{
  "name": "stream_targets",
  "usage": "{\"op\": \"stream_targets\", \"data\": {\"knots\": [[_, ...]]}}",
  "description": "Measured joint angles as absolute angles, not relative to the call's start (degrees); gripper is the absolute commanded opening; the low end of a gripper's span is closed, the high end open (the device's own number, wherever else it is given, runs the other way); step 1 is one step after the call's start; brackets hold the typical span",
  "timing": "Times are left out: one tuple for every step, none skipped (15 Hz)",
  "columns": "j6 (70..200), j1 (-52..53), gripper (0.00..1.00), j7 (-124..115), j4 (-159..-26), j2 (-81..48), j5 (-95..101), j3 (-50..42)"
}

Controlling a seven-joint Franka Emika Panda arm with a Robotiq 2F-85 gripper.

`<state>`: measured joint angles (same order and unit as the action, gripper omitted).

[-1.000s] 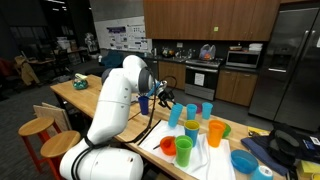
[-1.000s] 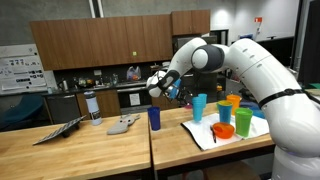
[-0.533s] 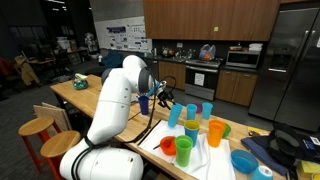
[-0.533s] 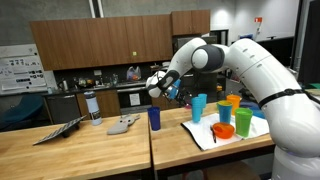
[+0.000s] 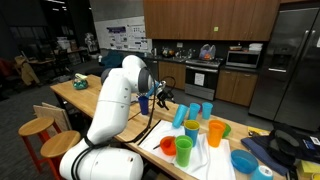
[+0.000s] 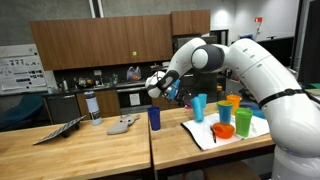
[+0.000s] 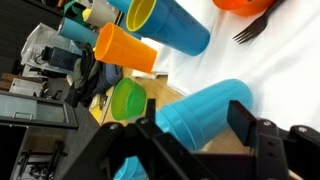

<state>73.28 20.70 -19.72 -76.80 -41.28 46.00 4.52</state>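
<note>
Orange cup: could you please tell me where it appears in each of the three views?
In an exterior view: orange cup, right of centre on the table.
In an exterior view, far right, behind the green cup.
Wrist view, upper left, shown sideways.
Shared landmark: the white cloth.

Bulky, rounded, glossy white arm (image 5: 113, 100) (image 6: 162, 88) ending in a black pincer.
</note>
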Motion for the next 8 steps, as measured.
{"op": "stream_targets", "data": {"knots": [[73.28,20.70,0.74,-19.72,-76.80,-41.28,46.00,4.54],[73.28,20.70,0.94,-19.72,-76.80,-41.27,46.00,4.54],[73.28,20.70,0.94,-19.72,-76.80,-41.28,46.00,4.54],[73.28,20.70,0.97,-19.72,-76.80,-41.30,45.98,4.54],[73.27,20.69,1.00,-19.69,-76.80,-41.31,45.89,4.54],[73.27,20.69,1.00,-19.67,-76.80,-41.31,45.81,4.56],[73.28,20.68,1.00,-19.67,-76.80,-41.31,45.67,4.63],[73.42,20.64,1.00,-19.63,-76.78,-41.30,45.37,4.75]]}}
